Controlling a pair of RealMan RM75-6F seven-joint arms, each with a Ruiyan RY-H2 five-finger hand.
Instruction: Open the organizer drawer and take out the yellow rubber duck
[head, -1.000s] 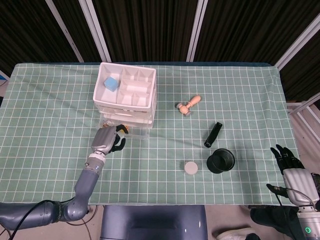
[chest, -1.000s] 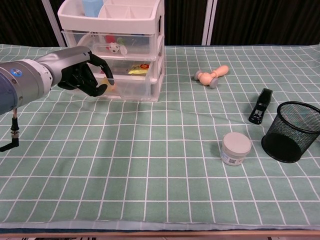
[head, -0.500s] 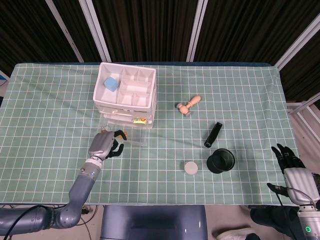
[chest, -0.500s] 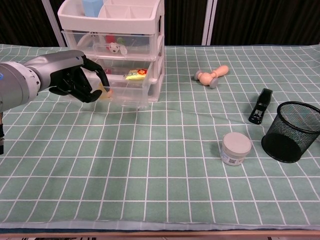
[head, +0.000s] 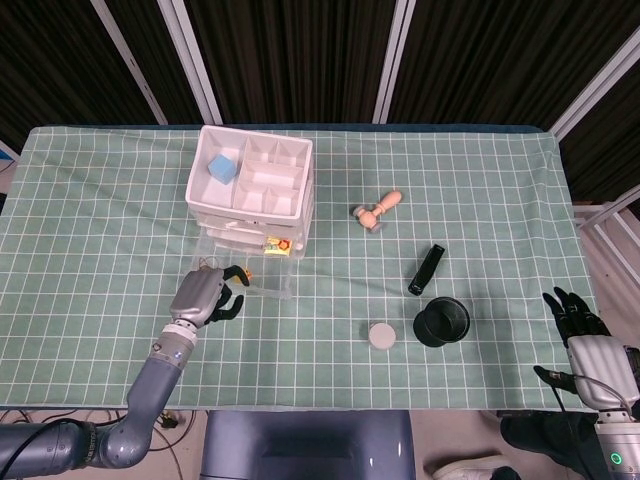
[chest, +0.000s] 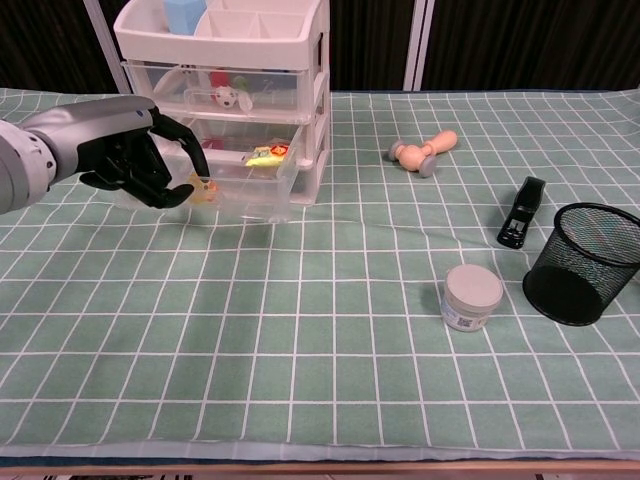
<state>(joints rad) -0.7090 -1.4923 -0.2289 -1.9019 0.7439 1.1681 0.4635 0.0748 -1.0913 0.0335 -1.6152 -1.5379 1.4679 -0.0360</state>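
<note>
Curling my left hand (chest: 140, 160) around the front of the bottom drawer (chest: 245, 185), I had my fingers hooked over its clear front edge, gripping it. That drawer stood pulled out from the white organizer (head: 252, 190), projecting toward me past the drawers above it. Something yellow, which I took for the yellow rubber duck (chest: 205, 189), lay inside the drawer just beside my fingertips, though my hand hid much of it in the chest view. A small yellow and red packet (chest: 268, 154) sat further back in the same drawer. A blue block (head: 221, 167) rested in the organizer's top tray.

My right hand (head: 582, 330) hung off the table's near right corner, well apart from everything, fingers spread and holding nothing.

On the green checked cloth (chest: 320, 350) lay a wooden mallet (chest: 424, 151), a black stapler (chest: 520, 212), a black mesh cup (chest: 584, 262) and a small white jar (chest: 471, 296), the jar near the cup.
</note>
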